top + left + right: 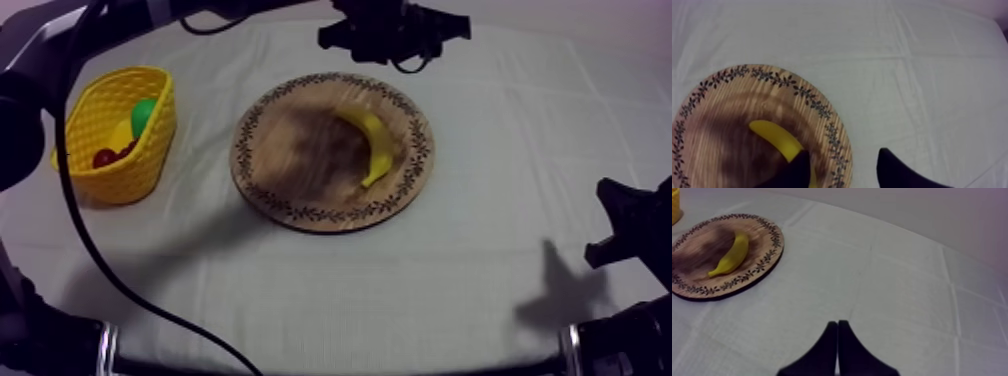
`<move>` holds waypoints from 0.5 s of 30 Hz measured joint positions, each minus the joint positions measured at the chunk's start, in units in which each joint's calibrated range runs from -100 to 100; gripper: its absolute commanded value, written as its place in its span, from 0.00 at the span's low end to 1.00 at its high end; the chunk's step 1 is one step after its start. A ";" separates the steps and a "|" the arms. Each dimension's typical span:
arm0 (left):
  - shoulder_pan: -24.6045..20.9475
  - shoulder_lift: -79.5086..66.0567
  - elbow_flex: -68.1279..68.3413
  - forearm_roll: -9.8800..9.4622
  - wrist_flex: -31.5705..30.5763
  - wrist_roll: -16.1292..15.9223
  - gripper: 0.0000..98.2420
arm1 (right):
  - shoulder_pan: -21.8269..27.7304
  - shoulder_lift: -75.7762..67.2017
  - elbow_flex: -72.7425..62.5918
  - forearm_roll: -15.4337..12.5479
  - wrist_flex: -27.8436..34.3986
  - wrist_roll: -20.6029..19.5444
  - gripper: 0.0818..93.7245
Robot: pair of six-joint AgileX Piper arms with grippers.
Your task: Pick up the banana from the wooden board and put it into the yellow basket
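A yellow banana (372, 145) lies curved on the right half of the round wooden board (290, 150) with a patterned rim. My left gripper (388, 45) hangs above the board's far edge; in the left wrist view its black fingers (797, 172) stand apart over the banana (777, 140) with nothing between them. The yellow basket (120, 135) stands at the table's left. My right gripper (615, 225) rests low at the right side, its fingers (832, 338) lying together as a narrow wedge, far from the banana (729, 255).
The basket holds a green pear (145, 115) and a small red fruit (105, 157). Bare cloth (400, 290) stretches in front of the board and to its right. The basket's corner (674, 203) shows beyond the board (702, 278).
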 measured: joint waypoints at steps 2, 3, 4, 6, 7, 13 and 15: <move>-0.24 0.00 0.13 0.00 -0.09 -0.36 0.62 | 0.00 0.00 0.00 0.00 0.08 0.00 0.00; -0.39 -0.12 0.10 0.05 -0.08 -0.25 0.62 | 0.00 0.00 0.00 0.00 0.08 0.00 0.00; -0.43 -0.12 0.15 0.06 -0.08 -0.05 0.63 | 0.00 0.00 0.00 0.00 0.08 0.00 0.00; -0.60 -0.35 0.36 0.36 -0.08 0.34 0.65 | 0.00 0.00 0.00 0.00 0.01 0.00 0.00; -0.61 -0.46 0.44 0.42 -0.08 0.30 0.66 | 0.00 0.00 0.00 0.00 0.01 0.00 0.00; -1.16 -0.72 1.47 1.40 0.55 0.07 0.67 | 0.00 0.00 0.00 0.00 0.01 0.00 0.00; -1.38 -0.65 2.17 2.09 1.04 -0.11 0.67 | 0.00 0.00 0.00 0.00 0.01 0.00 0.00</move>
